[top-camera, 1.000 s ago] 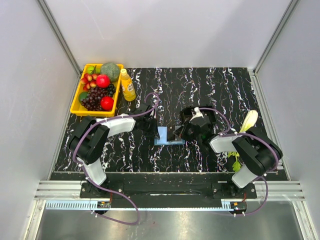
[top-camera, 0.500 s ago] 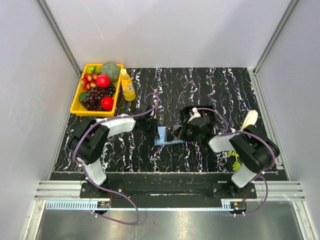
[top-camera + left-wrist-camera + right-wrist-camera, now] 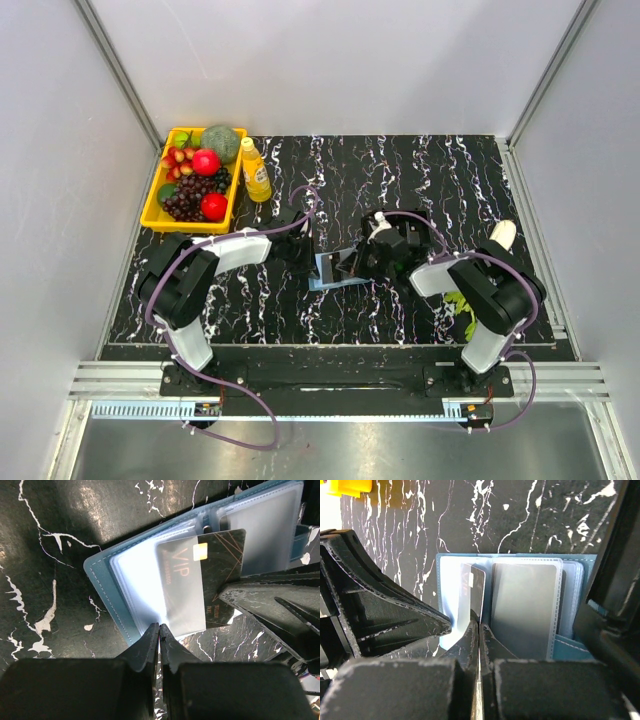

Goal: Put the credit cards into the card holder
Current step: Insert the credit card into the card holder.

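Observation:
The blue card holder [image 3: 335, 272] lies open between both arms, its clear sleeves facing up [image 3: 102, 577]. A black credit card [image 3: 220, 565] marked VIP sits partly inside a sleeve, its right end sticking out. My left gripper [image 3: 159, 626] is shut on the sleeve's near edge, holding the holder. My right gripper [image 3: 479, 625] is shut on the black card's [image 3: 476, 587] near edge, and its fingers [image 3: 260, 605] reach in from the right. A second, grey card [image 3: 522, 605] lies fully inside the neighbouring sleeve.
A yellow tray [image 3: 150, 205] of fruit stands at the back left, with a yellow bottle [image 3: 255, 170] beside it. A pale vegetable [image 3: 500, 235] with green leaves [image 3: 462, 305] lies by the right arm. White walls close in three sides.
My right arm has shifted left, carrying the black card farther over the open holder. The left arm has stayed in place on the sleeve.

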`<action>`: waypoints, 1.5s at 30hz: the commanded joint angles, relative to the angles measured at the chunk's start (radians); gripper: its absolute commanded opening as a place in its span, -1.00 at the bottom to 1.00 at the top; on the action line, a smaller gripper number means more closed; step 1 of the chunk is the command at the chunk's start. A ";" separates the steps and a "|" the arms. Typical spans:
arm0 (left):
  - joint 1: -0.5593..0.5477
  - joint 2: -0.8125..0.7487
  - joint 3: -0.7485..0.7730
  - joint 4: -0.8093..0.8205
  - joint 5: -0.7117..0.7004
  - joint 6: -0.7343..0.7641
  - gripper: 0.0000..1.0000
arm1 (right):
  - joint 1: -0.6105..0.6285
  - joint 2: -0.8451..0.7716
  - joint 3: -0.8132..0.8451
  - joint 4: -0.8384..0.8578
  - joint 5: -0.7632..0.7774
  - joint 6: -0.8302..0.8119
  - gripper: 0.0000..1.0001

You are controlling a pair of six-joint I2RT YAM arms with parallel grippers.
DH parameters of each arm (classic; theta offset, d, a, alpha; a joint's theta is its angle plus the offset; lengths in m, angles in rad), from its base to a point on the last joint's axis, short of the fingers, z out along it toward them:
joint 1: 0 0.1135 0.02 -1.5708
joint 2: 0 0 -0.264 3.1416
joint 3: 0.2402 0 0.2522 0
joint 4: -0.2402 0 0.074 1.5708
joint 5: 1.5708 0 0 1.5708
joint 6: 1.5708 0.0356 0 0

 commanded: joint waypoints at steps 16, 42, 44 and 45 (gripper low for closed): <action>0.004 -0.028 -0.007 -0.030 -0.098 0.005 -0.81 | 0.082 0.005 0.213 -0.428 0.077 -0.196 -0.75; 0.017 -0.101 -0.117 0.059 -0.069 -0.037 -0.63 | 0.102 0.065 0.299 -0.483 0.043 -0.124 -0.37; 0.017 -0.104 -0.136 0.082 -0.058 -0.044 -0.64 | 0.106 0.071 0.313 -0.496 0.044 -0.123 -0.45; 0.017 -0.106 -0.143 0.089 -0.052 -0.047 -0.64 | 0.109 0.077 0.322 -0.506 0.044 -0.121 -0.48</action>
